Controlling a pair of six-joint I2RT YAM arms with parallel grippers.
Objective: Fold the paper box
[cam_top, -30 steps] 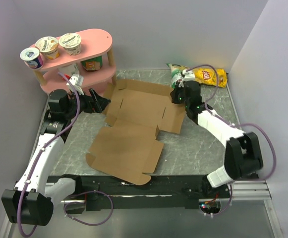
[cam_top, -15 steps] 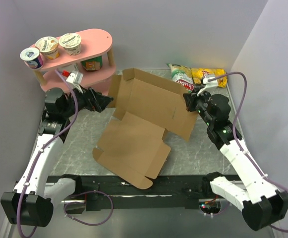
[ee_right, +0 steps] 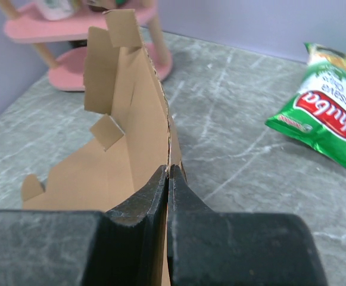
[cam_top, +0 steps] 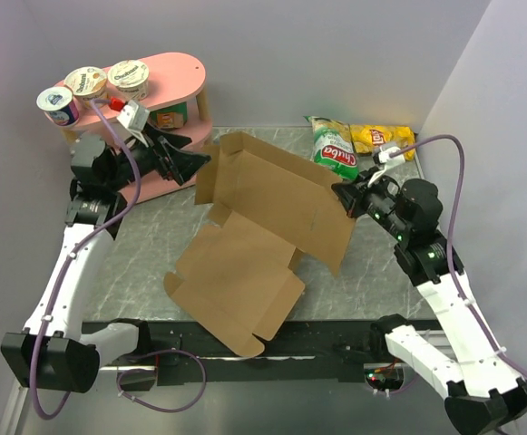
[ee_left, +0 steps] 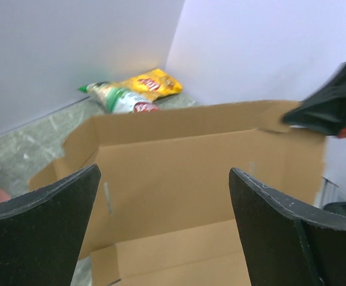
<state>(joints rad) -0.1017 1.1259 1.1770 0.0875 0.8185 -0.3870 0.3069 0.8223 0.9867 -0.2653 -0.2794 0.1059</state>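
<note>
One raised panel of the box point(cam_top: 272, 195) spans the arms: right gripper point(cam_top: 346, 196) pinches its right edge; left gripper point(cam_top: 187, 156), jaws spread, faces its left end.

Paper box point(cam_top: 277, 201) far half now aloft.

On the grey marbled table point(cam_top: 145, 245) rest the paper box point(cam_top: 236, 276), pink shelf point(cam_top: 168, 77), green bag point(cam_top: 334, 149) and yellow bag point(cam_top: 383, 138).
</note>
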